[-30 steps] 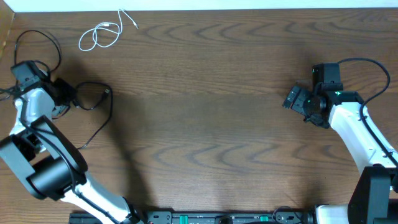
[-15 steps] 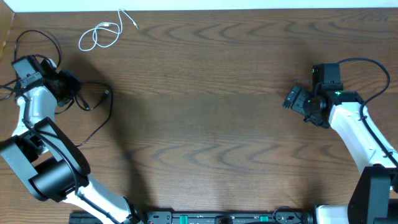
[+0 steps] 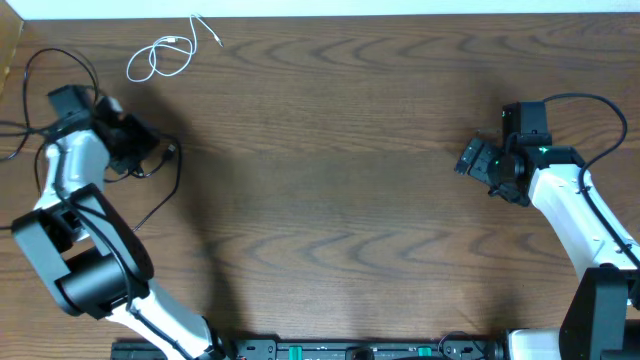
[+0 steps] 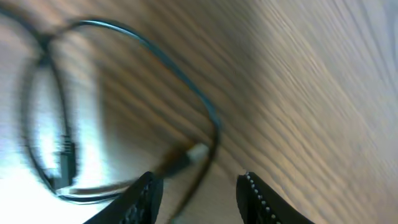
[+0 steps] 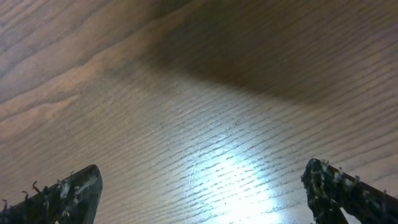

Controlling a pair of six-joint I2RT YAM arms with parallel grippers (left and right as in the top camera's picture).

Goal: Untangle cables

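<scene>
The short white cable [image 3: 160, 58] lies coiled at the back left, apart from the rest. Thin black cable [image 3: 172, 185] loops beside my left gripper [image 3: 143, 150] and trails toward the front; I cannot separate the two black cords there. The left wrist view is blurred. It shows a black cable loop [image 4: 155, 53], a dark plug [image 4: 65, 155] and a silver-tipped plug [image 4: 194, 152]. A strand runs between the spread fingers of my left gripper [image 4: 199, 199], which are not closed on it. My right gripper [image 3: 468, 160] is open over bare wood, as the right wrist view [image 5: 199, 193] shows.
The thicker arm wire [image 3: 60, 54] loops behind the left arm, and another [image 3: 600, 100] behind the right arm. The table's back edge [image 3: 400, 14] meets a white strip. The wooden table [image 3: 330, 200] spans the middle.
My left gripper has moved right and slightly toward the table's back edge, over the black cable loop. The white cable and the right arm have not moved.
</scene>
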